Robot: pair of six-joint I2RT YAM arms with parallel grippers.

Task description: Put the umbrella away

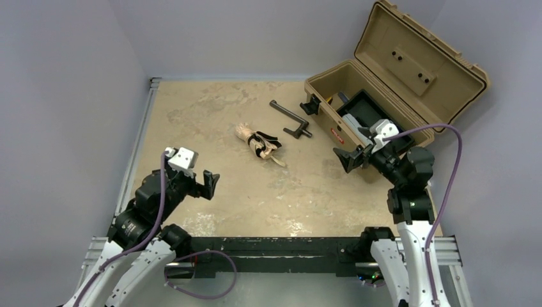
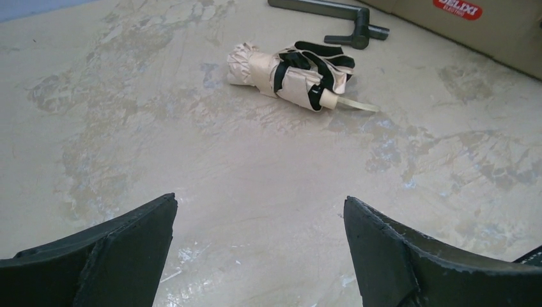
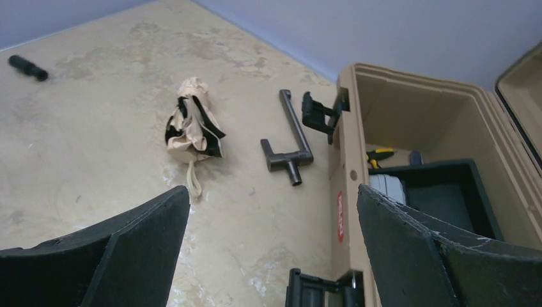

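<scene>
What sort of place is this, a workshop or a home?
Most likely a robot test bench in a lab. Bare grey walls box in a mottled beige tabletop, two robot arms are bolted at its near edge, and a folded beige fabric umbrella and an open tan hard plastic case look staged.

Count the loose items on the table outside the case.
3: the umbrella mid-table, the L-shaped bar between it and the case, and a small black cylinder far from the case. Others may be hidden.
</scene>
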